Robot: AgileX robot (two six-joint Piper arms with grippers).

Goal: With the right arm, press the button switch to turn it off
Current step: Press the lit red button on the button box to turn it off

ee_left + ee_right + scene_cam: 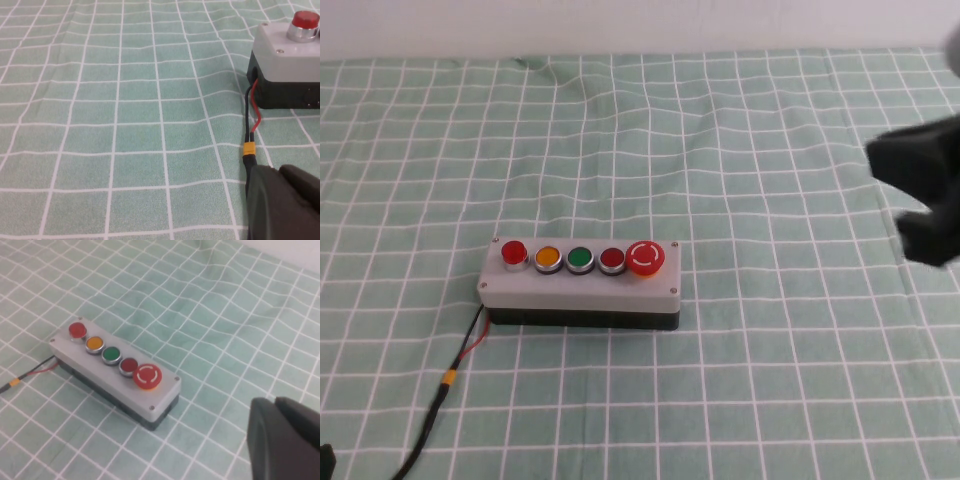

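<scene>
Left end effector (281, 200) by cable (248, 131), grey switchbox (582, 286), right end effector (924, 198) aside, grips unclear

a wrinkled green cloth (770, 150) with white grid lines meets a pale wall (620, 25).

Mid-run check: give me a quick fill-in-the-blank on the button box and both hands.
The box has ___ buttons in one row.
The green button lies between the yellow button and a ___ one.
The right hand hangs off the box's ___ side, clear of it.
The cable leaves the box's ___ end, near the left hand.
Missing words: five; red; right; left.
</scene>
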